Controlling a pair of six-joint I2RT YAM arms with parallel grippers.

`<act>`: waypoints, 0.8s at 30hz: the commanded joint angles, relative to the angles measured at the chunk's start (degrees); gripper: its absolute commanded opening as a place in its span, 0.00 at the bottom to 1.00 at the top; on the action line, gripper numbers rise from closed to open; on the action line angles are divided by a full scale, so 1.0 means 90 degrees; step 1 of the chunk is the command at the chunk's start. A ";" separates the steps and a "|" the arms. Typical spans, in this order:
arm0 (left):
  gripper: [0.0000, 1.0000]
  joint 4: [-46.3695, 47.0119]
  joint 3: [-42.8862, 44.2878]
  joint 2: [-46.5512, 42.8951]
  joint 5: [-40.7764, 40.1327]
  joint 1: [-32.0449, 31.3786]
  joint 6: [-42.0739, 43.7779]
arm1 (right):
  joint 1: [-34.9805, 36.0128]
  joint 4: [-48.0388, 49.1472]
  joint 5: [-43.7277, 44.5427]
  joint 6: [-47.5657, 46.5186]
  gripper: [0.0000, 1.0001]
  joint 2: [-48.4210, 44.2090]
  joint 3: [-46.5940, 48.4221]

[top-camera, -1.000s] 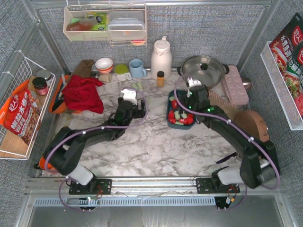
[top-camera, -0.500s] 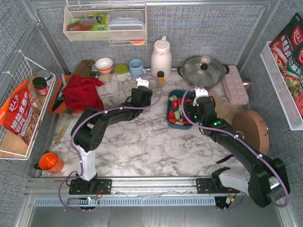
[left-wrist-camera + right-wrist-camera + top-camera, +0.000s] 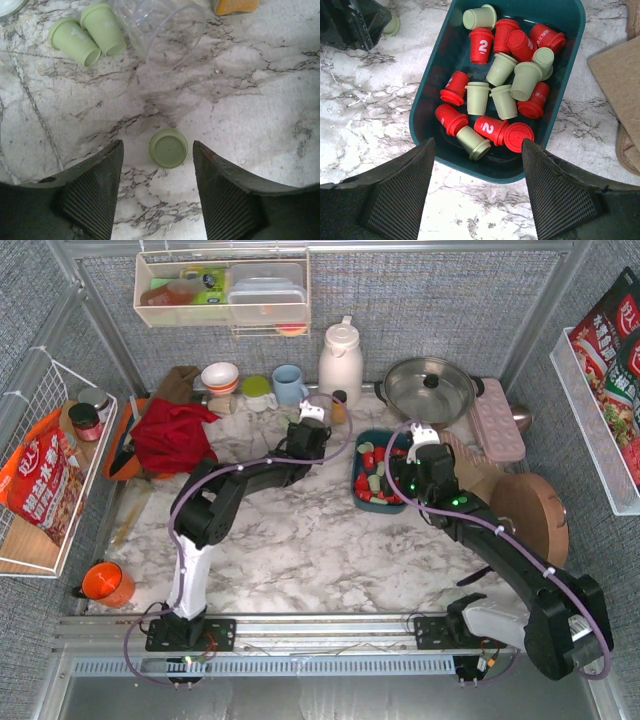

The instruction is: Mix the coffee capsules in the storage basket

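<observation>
The dark teal storage basket (image 3: 565,60) (image 3: 360,455) holds several red and pale green coffee capsules (image 3: 505,95) lying jumbled together. My right gripper (image 3: 478,150) (image 3: 405,485) hangs open over the basket's near end, touching nothing. Left of the basket, one green capsule (image 3: 168,147) stands on the marble. My left gripper (image 3: 158,145) (image 3: 308,432) is open, and that capsule sits just beyond its fingertips with gaps on both sides. Two more green capsules (image 3: 90,36) lie on their sides farther off.
A clear plastic cup (image 3: 160,35) lies on its side beyond the standing capsule, beside an amber bottle (image 3: 235,5). At the back are a red cloth (image 3: 175,435), blue mug (image 3: 290,385), white thermos (image 3: 340,360) and pot (image 3: 430,388). A beige mat (image 3: 620,75) borders the basket's right side.
My left arm has reached somewhat farther out and come down beside the basket, and its jaws have narrowed. The right gripper drew back a little toward the basket's near end.
</observation>
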 commanded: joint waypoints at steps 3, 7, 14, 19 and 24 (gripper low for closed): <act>0.57 -0.0022 0.0424 0.0342 0.0068 0.0022 0.0159 | -0.0009 0.0105 -0.0077 0.0063 0.74 -0.0022 0.0049; 0.45 -0.0188 0.0585 0.0481 0.0174 0.0046 0.0125 | -0.0009 0.0090 -0.0108 0.0063 0.74 -0.0002 0.0070; 0.33 -0.0285 0.0495 0.0331 0.0330 0.0088 0.0068 | -0.0008 0.0085 -0.0122 0.0053 0.74 0.0036 0.0083; 0.30 -0.0001 0.0061 -0.0269 0.0683 0.0098 -0.0026 | -0.0009 0.0056 -0.0146 0.0048 0.74 0.0060 0.0114; 0.30 0.0923 -0.0942 -0.1432 0.1873 0.0098 0.0190 | -0.0009 0.0006 -0.0496 0.0045 0.74 0.0099 0.0255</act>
